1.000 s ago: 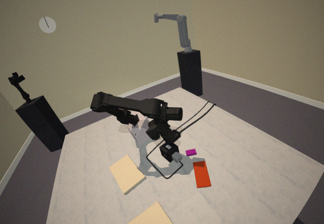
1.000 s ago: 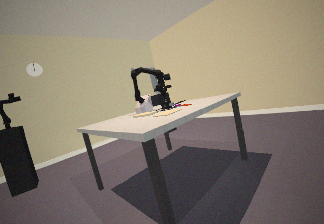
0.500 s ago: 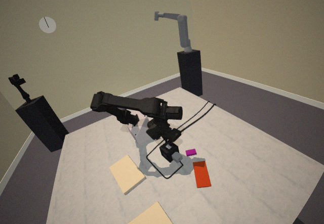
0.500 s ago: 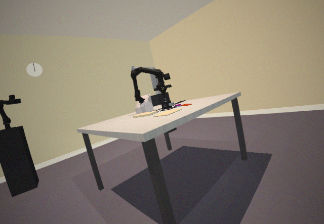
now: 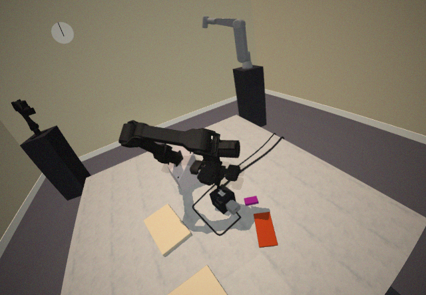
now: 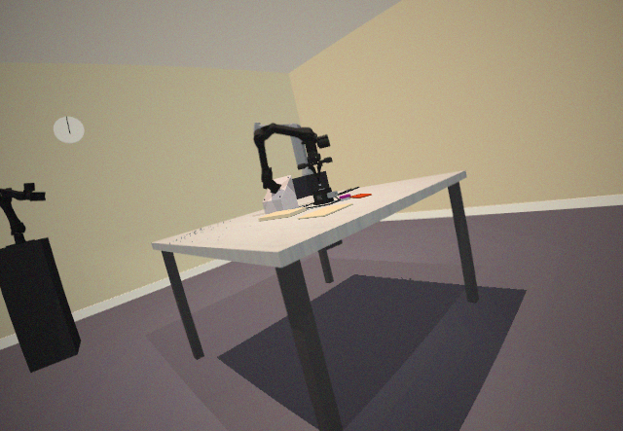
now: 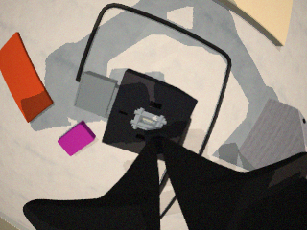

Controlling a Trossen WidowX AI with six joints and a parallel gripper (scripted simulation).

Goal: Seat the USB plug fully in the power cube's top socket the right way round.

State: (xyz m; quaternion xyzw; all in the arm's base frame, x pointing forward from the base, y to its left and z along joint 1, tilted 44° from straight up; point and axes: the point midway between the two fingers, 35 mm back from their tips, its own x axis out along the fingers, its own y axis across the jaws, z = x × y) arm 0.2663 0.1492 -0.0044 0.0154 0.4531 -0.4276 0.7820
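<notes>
The black power cube [image 5: 215, 200] [image 6: 320, 196] [image 7: 174, 106] stands on the table, turned at an angle in the wrist view. A pale grey metal socket piece [image 5: 221, 193] [image 7: 149, 120] shows on its top, beside dark slots. My gripper [image 5: 219, 184] [image 7: 157, 146] points down at the cube's top, its fingertips close together by the socket's edge. It is shut on the USB plug, which the dark fingertips mostly hide. How deep the plug sits and which way round it is cannot be told.
A grey block [image 5: 233, 206] [image 7: 96, 95] adjoins the cube. A black cable [image 5: 206, 220] [image 7: 168, 23] loops around them. Near are a magenta block [image 5: 251, 200] [image 7: 77, 138], an orange slab [image 5: 265, 231] [image 7: 24, 79], cream slabs [image 5: 166, 229] [image 5: 201, 285] and a pale angled housing [image 6: 281, 199] [image 7: 275, 134].
</notes>
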